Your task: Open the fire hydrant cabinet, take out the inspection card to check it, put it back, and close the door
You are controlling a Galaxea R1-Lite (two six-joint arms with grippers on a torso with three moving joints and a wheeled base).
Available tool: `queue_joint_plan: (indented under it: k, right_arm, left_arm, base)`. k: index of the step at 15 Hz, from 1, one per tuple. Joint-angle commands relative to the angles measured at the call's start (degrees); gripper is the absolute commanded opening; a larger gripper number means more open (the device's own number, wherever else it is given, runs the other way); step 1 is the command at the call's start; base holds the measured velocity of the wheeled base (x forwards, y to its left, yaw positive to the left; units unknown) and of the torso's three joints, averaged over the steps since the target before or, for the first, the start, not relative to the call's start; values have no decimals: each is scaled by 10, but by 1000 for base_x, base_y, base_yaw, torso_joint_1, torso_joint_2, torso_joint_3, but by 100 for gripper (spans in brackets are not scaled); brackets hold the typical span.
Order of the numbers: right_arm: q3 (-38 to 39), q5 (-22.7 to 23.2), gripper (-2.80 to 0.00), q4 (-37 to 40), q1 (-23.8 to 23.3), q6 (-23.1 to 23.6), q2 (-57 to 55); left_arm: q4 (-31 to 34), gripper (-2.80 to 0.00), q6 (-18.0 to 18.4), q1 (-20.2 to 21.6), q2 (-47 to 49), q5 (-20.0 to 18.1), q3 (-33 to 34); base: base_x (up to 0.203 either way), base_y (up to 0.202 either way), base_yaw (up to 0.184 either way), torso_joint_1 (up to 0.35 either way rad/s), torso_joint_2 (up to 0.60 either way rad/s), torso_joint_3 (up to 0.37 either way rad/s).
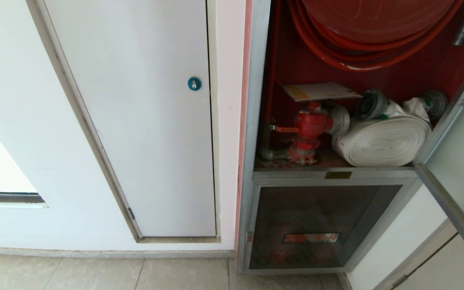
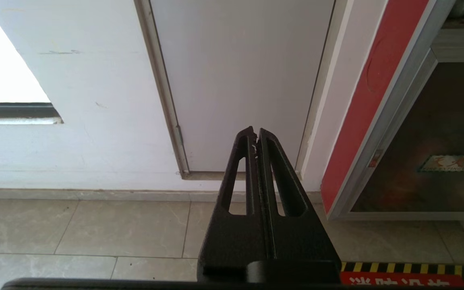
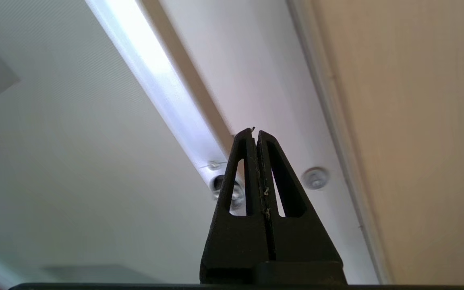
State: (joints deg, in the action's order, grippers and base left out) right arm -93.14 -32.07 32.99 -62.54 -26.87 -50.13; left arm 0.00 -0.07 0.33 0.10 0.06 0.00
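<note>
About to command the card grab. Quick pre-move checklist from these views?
1. Door swung open at the right: ok.
2. Inspection card visible, lying flat above the red valve: ok.
3. Nothing lying on the card; white hose roll sits beside and lower: ok.
4. Right claw open for a grasp: not ok, it is shut and empty.
5. Right claw aimed at the card: not ok, its camera shows only pale panels and a light strip.
6. Left claw out of the way: ok, shut, well above the floor.
</note>
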Motion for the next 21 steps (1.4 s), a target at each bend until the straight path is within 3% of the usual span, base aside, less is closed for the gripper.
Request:
queue_joint_plan:
  k: [1,6,18,21]
  right_arm:
    - [14,-2,-280,3,-20,-1,17]
    - [74,-2,-280,4,-47,-3,22]
    - [74,0,-280,1,-90,-30,-63]
    - [76,27,-280,4,-93,-31,-69]
  left_arm:
    - [0,-280,0,0,1,0,1]
    - [0,-280,0,0,0,0,1]
    - [0,-280,0,0,1,0,1]
    - [0,-280,0,0,1,0,1]
  base:
    - [0,0,0,0,0,0]
    - [0,0,0,0,0,0]
    - [0,0,0,0,0,0]
    - [0,0,0,0,0,0]
